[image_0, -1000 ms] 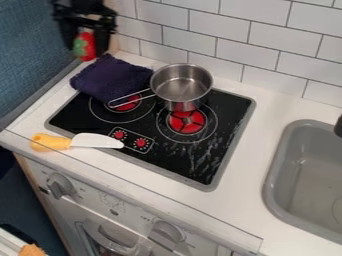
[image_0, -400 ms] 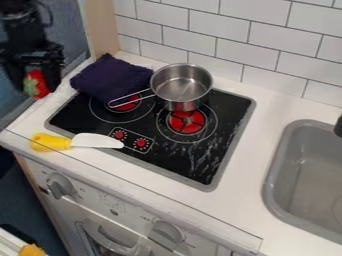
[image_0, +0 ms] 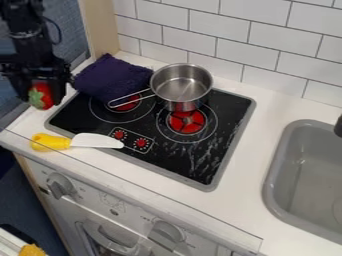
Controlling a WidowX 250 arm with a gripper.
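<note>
My gripper (image_0: pixel 41 96) hangs at the upper left, over the counter's left edge, shut on a red toy strawberry (image_0: pixel 41 97) with a green top. To its right a dark purple cloth (image_0: pixel 112 77) lies folded at the back left corner of the stove. A silver pot (image_0: pixel 181 86) stands at the back of the black stovetop (image_0: pixel 200 160), its handle pointing left and down beside the cloth. Below the gripper, a toy knife (image_0: pixel 75 142) with a yellow handle and white blade lies across the stove's front left edge.
The white counter (image_0: pixel 248 150) runs around the stove. A grey sink (image_0: pixel 284 165) is set in at the right, with a dark faucet end at its right edge. White tiled wall stands behind, and a wooden panel (image_0: pixel 100 25) rises at the back left, close to the arm.
From the upper left, the gripper has come down and forward with the strawberry, first swinging left, then shifting slightly right and lower. The pot, cloth and knife have stayed put.
</note>
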